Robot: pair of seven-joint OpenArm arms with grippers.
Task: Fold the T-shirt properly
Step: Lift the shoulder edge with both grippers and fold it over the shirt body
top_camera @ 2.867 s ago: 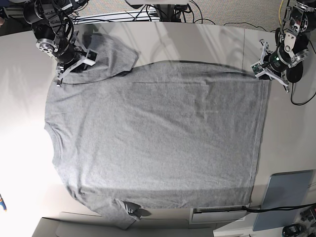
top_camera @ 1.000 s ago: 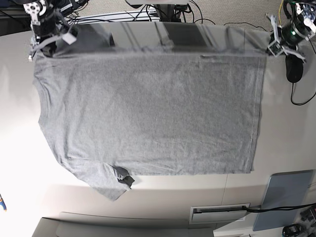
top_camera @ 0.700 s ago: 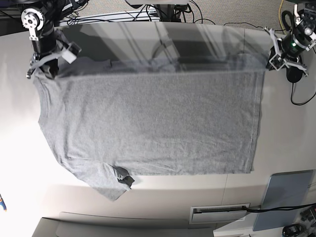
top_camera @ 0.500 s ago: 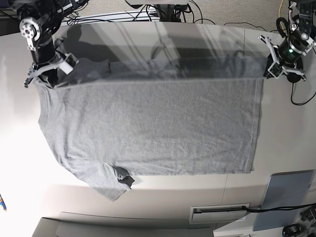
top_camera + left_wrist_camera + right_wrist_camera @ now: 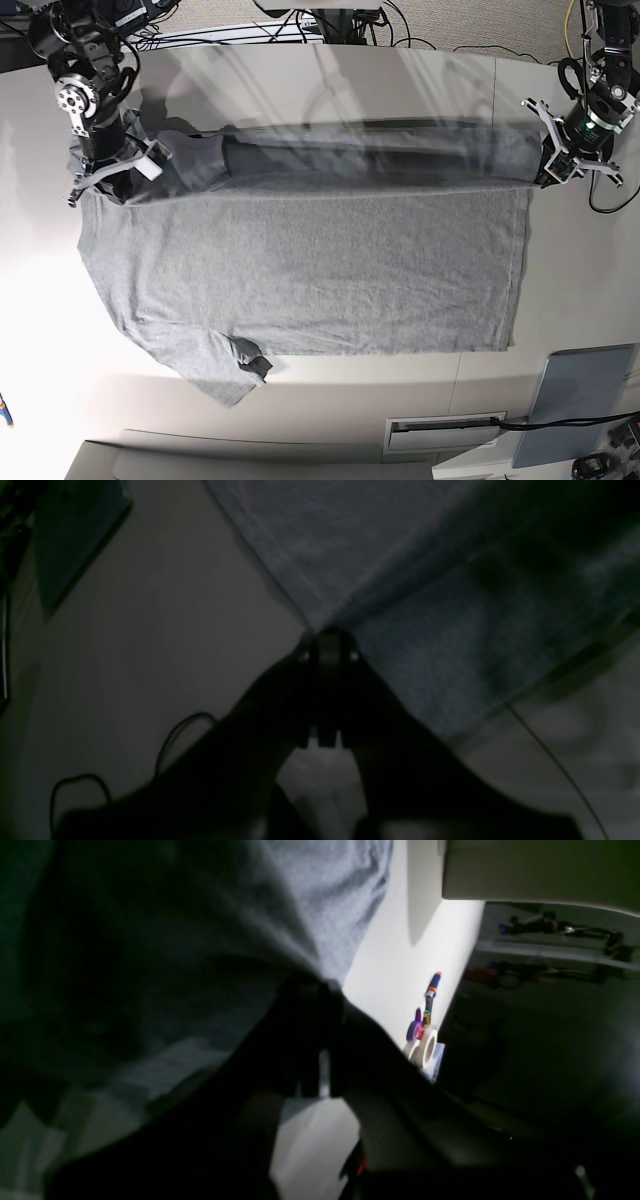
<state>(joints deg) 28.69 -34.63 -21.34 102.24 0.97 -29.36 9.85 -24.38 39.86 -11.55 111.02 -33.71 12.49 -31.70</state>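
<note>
Both grippers, left (image 5: 545,180) and right (image 5: 124,192), are closed on the T-shirt (image 5: 330,270), its raised edge apparently folded over

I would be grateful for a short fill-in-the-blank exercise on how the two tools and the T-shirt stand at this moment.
1. Both the left tool and the right tool are closed on the same item, the ____.
2. The colour of the T-shirt is ____.
3. Of the two tools, the one nearer the blue-grey panel at the base view's lower right is the ____ one.

Missing words: T-shirt; grey; left
</note>
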